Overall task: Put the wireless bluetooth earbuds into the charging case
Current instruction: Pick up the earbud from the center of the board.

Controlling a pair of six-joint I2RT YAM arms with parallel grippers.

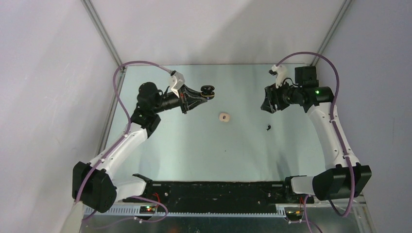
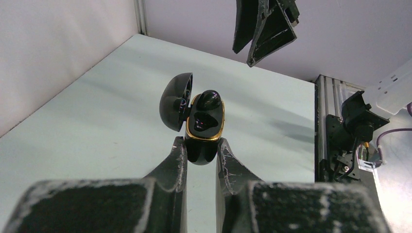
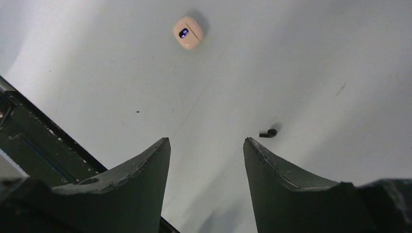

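Note:
My left gripper (image 1: pixel 204 95) (image 2: pixel 200 145) is shut on the base of a black charging case (image 1: pixel 209 90) (image 2: pixel 204 124) with a gold rim and holds it above the table. The case lid (image 2: pixel 176 101) is swung open to the back. One black earbud (image 2: pixel 209 99) sits in the far slot; the near slot looks empty. A second black earbud (image 1: pixel 268 127) (image 3: pixel 268 132) lies loose on the table. My right gripper (image 1: pixel 266 105) (image 3: pixel 206 143) is open and empty, above and just behind that earbud. No cream-white earbud shows loose.
A cream-white, pebble-sized closed case (image 1: pixel 224 117) (image 3: pixel 188 33) with a small blue mark lies mid-table between the arms. White walls enclose the left, back and right. A black rail (image 1: pixel 214 189) runs along the near edge.

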